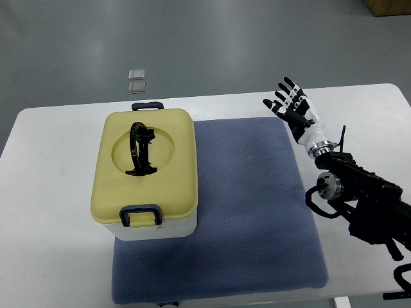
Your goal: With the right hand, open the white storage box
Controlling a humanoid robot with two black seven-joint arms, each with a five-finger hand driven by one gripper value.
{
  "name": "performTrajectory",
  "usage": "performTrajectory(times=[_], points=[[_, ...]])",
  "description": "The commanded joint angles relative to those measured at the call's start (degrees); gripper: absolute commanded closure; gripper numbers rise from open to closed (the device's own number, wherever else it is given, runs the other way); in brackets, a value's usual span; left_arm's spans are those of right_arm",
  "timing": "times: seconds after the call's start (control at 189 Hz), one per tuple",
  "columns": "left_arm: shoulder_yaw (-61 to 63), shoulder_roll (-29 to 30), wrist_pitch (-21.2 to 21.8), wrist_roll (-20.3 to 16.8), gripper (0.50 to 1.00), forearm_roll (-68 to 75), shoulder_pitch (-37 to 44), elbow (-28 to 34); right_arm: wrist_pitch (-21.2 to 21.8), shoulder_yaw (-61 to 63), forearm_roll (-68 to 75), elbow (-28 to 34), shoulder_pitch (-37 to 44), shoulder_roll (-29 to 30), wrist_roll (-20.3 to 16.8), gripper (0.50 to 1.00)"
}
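A white storage box (157, 228) with a pale yellow lid (146, 168) sits on the left part of a blue mat (250, 212). The lid is down, with a black handle (140, 149) standing in its round recess. A dark blue latch (140, 214) shows on the near side and another (148, 105) on the far side. My right hand (290, 104) hovers over the mat's far right corner, well to the right of the box, with fingers spread and holding nothing. Its black forearm (359, 192) enters from the right edge.
The white table (51, 212) carries the mat. Two small clear squares (137, 80) lie on the grey floor beyond the table's far edge. A brown box corner (388, 8) shows at the top right.
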Motion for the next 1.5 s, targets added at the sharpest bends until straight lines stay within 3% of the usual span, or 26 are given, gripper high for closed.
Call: performTrajectory(times=[0.0,1.497], points=[[0.0,0.0,0.0,0.0,0.5,0.1,0.0,-0.1,0.0,0.0,0.0,0.0,0.0,0.0,0.0,0.57],[-0.2,0.0,0.4,0.1,0.5,-0.1,0.5,0.2,1.1,0.3,-0.4,0.2,0.2,-0.9,0.0,0.57]])
